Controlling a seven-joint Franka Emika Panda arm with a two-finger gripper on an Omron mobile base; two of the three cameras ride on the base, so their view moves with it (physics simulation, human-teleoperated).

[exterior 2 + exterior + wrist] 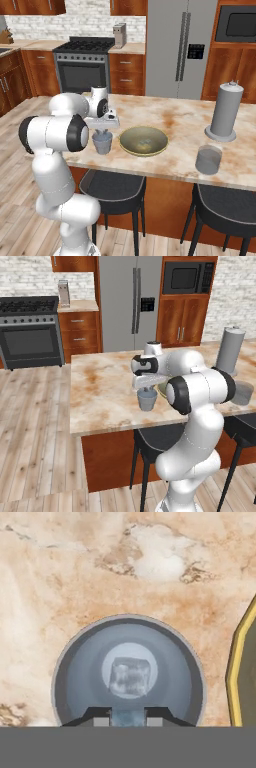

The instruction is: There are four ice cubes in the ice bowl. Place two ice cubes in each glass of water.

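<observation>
My gripper (128, 719) hangs straight over the near glass of water (80, 677), a grey-blue tumbler on the marble counter. Its jaws stand narrow, shut on a pale ice cube (128, 717) just above the glass mouth. Another ice cube (129, 676) lies at the bottom of this glass. In the base views the gripper (146, 388) (102, 131) sits directly above the glass (147, 401) (102, 142). The olive-green ice bowl (131, 138) (235, 677) stands just to the right of it. The other glass (208, 160) (243, 392) stands further right near the counter's front edge.
A tall grey cylinder (225, 112) (229, 351) on a round base stands behind the far glass. The counter's front edge (150, 172) runs close below the near glass. Dark stools (112, 187) sit under the counter. A stove and fridge line the back wall.
</observation>
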